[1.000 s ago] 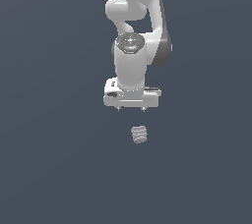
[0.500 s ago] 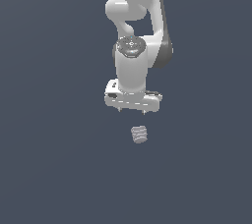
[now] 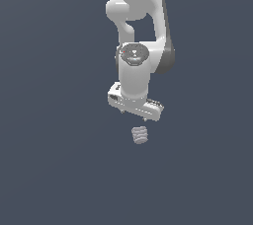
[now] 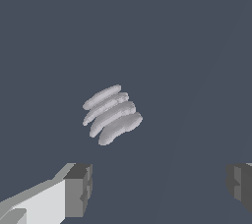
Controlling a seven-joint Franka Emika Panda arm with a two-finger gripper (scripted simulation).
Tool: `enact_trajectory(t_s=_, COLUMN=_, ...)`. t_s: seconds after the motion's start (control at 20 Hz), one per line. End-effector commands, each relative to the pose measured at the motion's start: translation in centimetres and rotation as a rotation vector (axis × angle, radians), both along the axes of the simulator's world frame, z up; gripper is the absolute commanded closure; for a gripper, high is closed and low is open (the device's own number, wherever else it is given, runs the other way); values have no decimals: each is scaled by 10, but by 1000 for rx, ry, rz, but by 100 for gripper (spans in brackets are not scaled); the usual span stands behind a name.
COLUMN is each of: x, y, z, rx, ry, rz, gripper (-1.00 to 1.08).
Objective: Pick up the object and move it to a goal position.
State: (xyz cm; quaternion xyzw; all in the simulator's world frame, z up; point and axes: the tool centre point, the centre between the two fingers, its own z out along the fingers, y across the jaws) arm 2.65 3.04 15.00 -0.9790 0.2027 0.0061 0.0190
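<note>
The pincer (image 3: 134, 114) hangs open, its fingers (image 4: 78, 188) wide apart, just above the grey ribbed object (image 3: 140, 134), not touching it.

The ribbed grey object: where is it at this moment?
In the exterior view the ribbed grey object lies on the dark floor just below the open claw, untouched, near the picture's centre.
</note>
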Motion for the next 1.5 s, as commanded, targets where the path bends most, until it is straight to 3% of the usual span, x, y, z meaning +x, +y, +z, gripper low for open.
enact_trajectory(t_s=0.0, x=3, y=2, z=-4, rx=-1, ry=3, rz=-67, gripper=-92)
enact_trajectory(t_s=1.45, x=33, y=24, z=-45, rx=-29, ry=21, rz=-814, gripper=-92)
